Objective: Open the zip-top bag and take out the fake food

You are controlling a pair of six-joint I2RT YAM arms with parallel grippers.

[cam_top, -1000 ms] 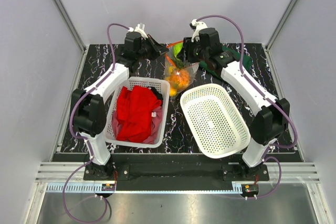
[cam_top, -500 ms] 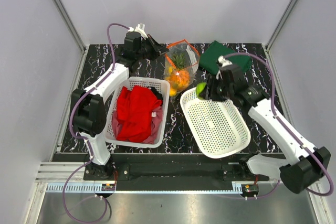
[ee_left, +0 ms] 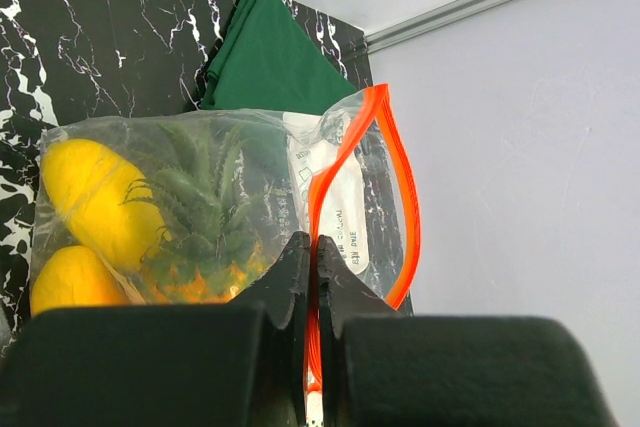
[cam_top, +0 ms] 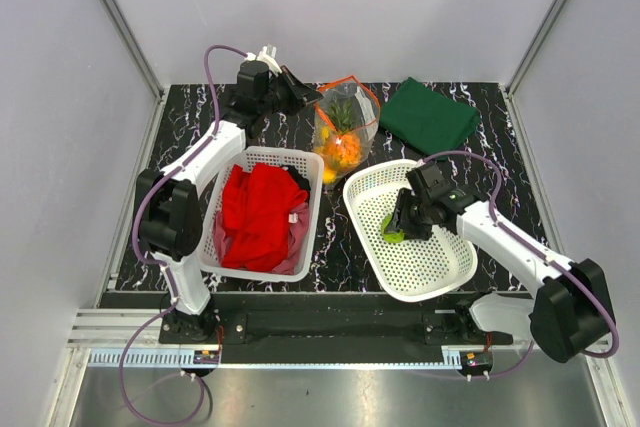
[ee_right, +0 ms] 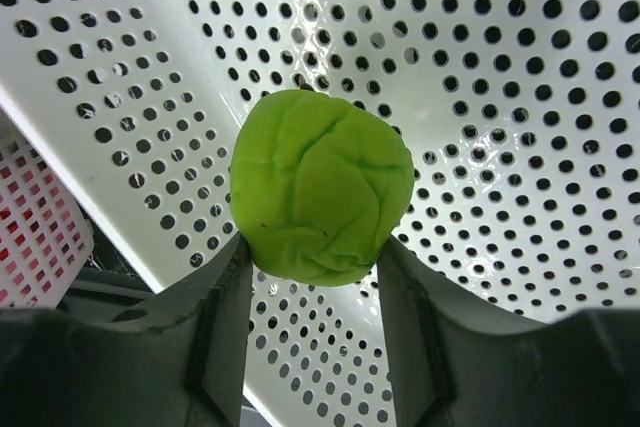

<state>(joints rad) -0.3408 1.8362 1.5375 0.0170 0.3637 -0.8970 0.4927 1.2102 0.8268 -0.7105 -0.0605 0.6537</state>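
The zip-top bag (cam_top: 342, 127) stands at the back middle of the table, its red-orange zip strip (ee_left: 400, 187) open in a loop. Inside it are the orange pineapple with green leaves (ee_left: 195, 212) and yellow and orange pieces (ee_left: 95, 197). My left gripper (cam_top: 297, 89) (ee_left: 312, 257) is shut on the bag's zip edge. My right gripper (cam_top: 393, 232) (ee_right: 312, 277) is shut on the round green fruit (ee_right: 320, 187) and holds it low inside the empty white perforated basket (cam_top: 440, 262) (ee_right: 520, 97).
A second white basket (cam_top: 305, 237) with a red cloth (cam_top: 262, 212) stands left of the middle. A folded dark green cloth (cam_top: 430, 117) lies at the back right, also in the left wrist view (ee_left: 270, 57). Grey walls enclose the table.
My right arm has left the bag with the green fruit, swung right and forward, and lowered it into the empty basket. The left gripper and bag have stayed put.
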